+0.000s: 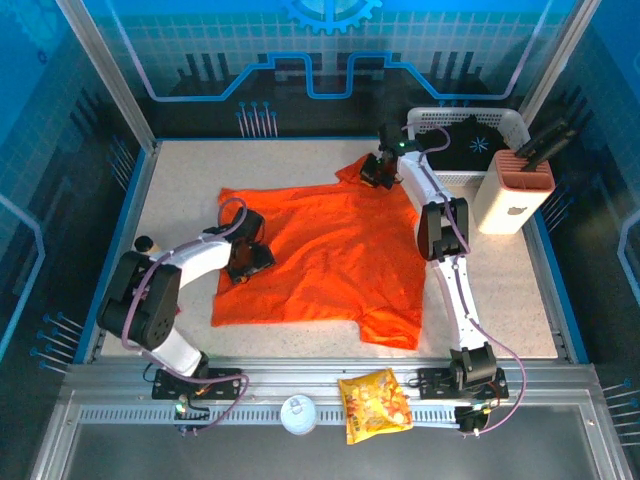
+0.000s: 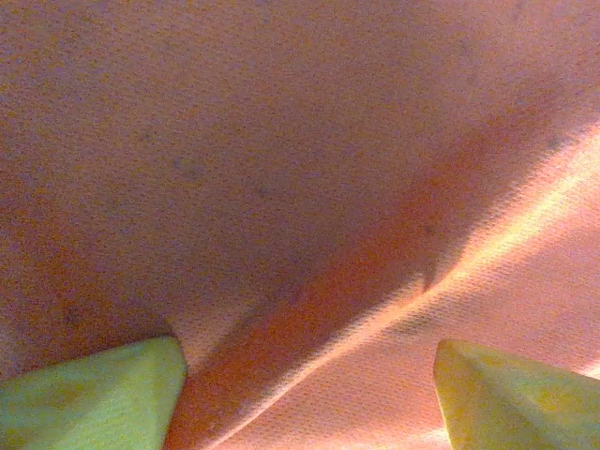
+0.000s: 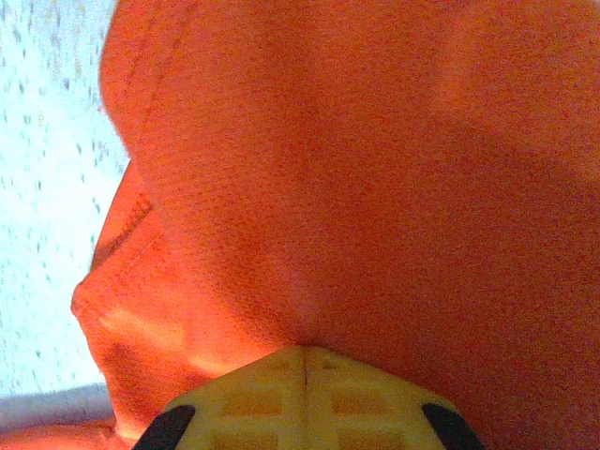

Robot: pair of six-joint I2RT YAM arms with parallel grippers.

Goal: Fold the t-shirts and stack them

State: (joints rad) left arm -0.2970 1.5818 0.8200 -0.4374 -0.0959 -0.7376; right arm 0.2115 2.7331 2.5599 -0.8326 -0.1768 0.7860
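We are near the start: the orange t-shirt (image 1: 330,250) lies spread on the table (image 1: 180,190), unfolded, and the black shirt (image 1: 475,140) sits in the basket (image 1: 512,122). Our right gripper (image 3: 305,361) is clamped on the orange far edge; our left gripper (image 2: 309,375) rests open-jawed on its left side

A speckled off-white tabletop (image 1: 180,190) with blue edging sits inside glowing blue printed wall panels (image 1: 330,60); a pale-blue gear emblem (image 1: 330,12) marks twelve o'clock, and ribbed aluminium rails (image 1: 300,385) run along six o'clock.
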